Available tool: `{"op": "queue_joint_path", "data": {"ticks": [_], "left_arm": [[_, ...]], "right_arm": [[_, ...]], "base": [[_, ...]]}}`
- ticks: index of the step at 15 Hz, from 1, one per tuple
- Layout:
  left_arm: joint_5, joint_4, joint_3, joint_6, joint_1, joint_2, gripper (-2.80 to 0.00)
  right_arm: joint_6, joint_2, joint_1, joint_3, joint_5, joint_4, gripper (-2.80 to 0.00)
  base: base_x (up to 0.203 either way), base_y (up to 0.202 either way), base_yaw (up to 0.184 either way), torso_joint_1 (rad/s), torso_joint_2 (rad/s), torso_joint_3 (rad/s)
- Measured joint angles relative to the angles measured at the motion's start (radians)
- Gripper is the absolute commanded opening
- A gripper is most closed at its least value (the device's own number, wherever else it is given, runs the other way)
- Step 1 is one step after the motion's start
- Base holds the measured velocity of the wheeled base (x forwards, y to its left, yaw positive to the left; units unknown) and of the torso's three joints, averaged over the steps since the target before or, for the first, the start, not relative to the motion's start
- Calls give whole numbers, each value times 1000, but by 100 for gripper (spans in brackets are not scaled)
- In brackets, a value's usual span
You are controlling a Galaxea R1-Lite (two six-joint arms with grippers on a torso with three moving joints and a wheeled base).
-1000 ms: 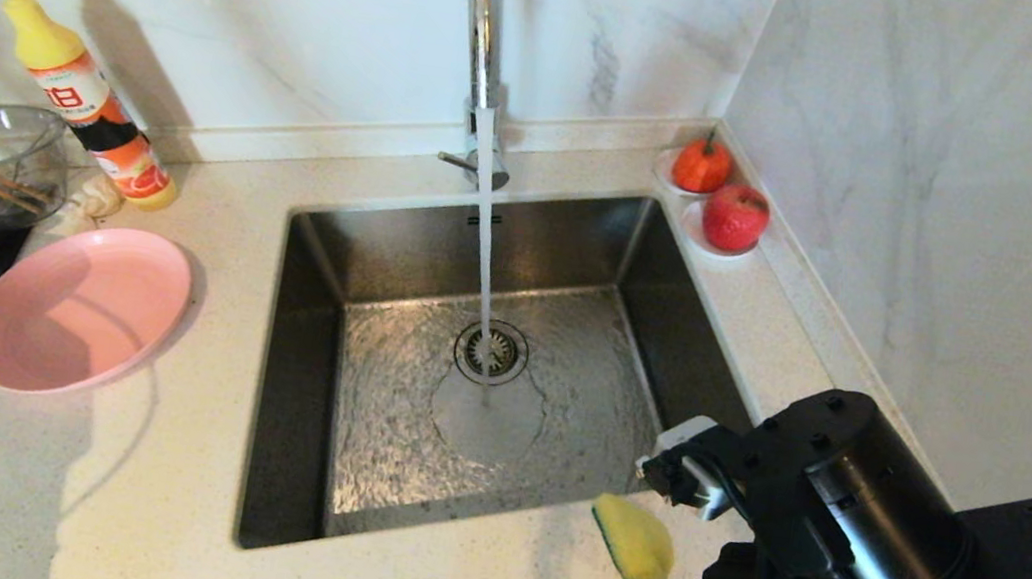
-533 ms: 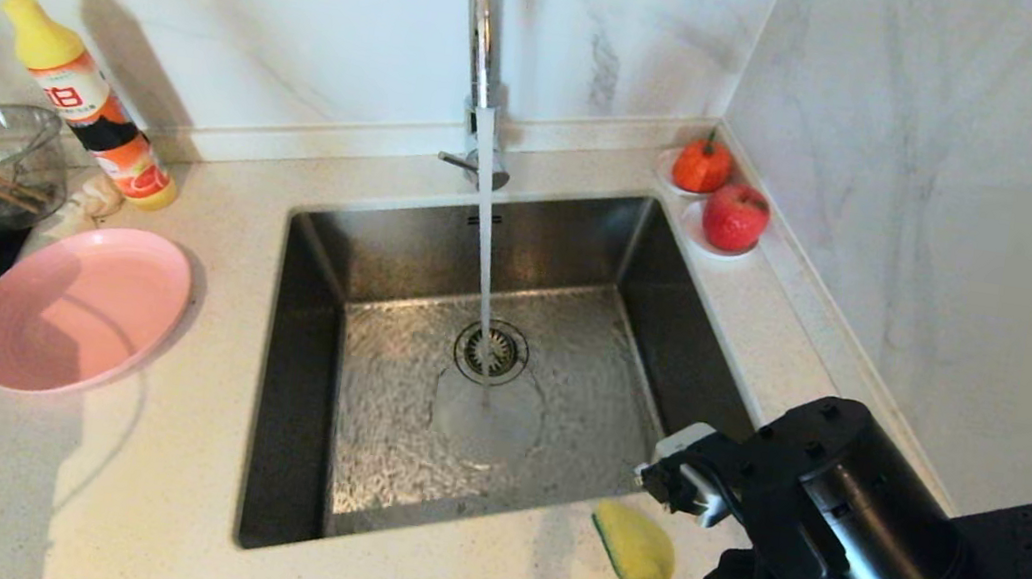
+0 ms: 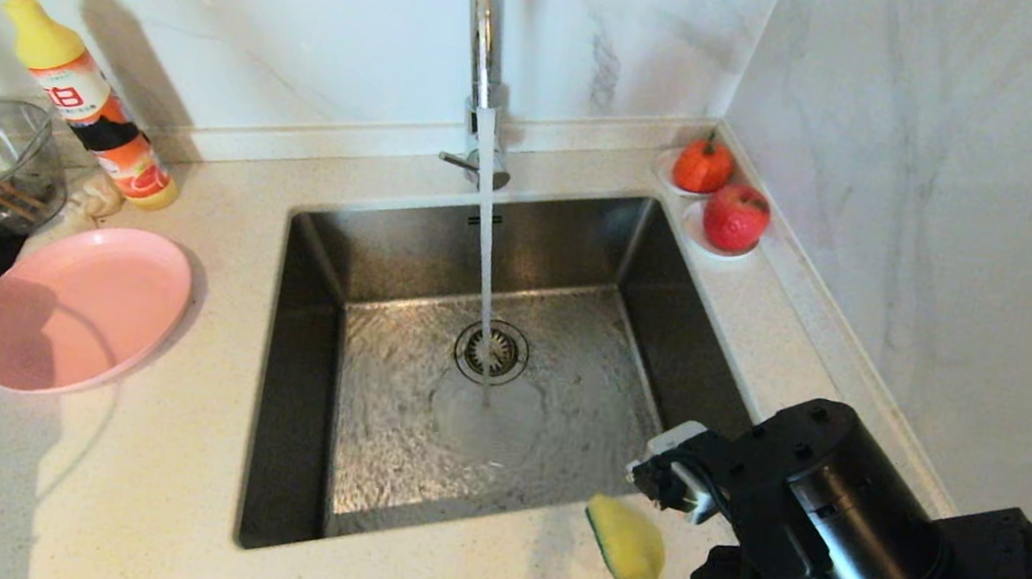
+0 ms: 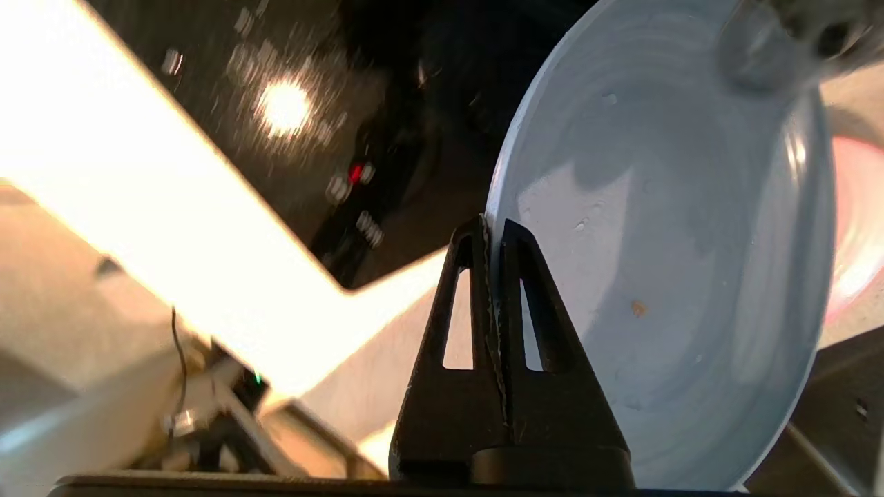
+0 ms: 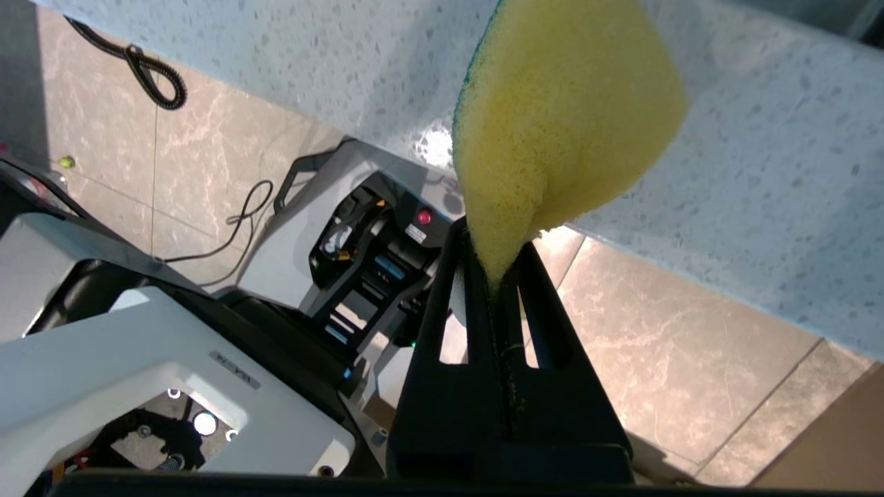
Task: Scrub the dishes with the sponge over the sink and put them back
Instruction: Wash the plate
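At nine o'clock my left claw (image 4: 489,231) pinches the rim of the blue plate (image 4: 663,262), held on edge above the dark cooktop (image 4: 387,124). The pink plate (image 3: 79,307) lies flat on the worktop (image 3: 146,480), beside the sink (image 3: 484,376). At five o'clock my right claw (image 5: 494,266) squeezes the sponge (image 3: 627,544), long axis pointing towards eleven.
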Motion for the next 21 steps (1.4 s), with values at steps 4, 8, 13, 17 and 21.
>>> {"op": "queue_joint_path", "data": {"ticks": [4,8,13,17,21], "left_arm": [[-2,88,43,32,54,-58,-280],[-2,129,129,51,82,-148,-280],[-23,139,223,100,90,-308,-280],[-178,138,219,212,83,-416,-280],[-283,126,147,245,4,-447,-280]], "right_arm": [[0,-5,0,1,0,0,-280],[0,-19,0,10,0,-1,-280],[0,-39,0,27,-1,-3,-280],[2,-56,0,41,-3,0,-280],[2,-59,-1,50,-3,0,-280]], "base": [[0,0,0,0,0,0],[0,0,0,0,0,0],[0,0,0,0,0,0],[0,0,0,0,0,0],[0,0,0,0,0,0]]}}
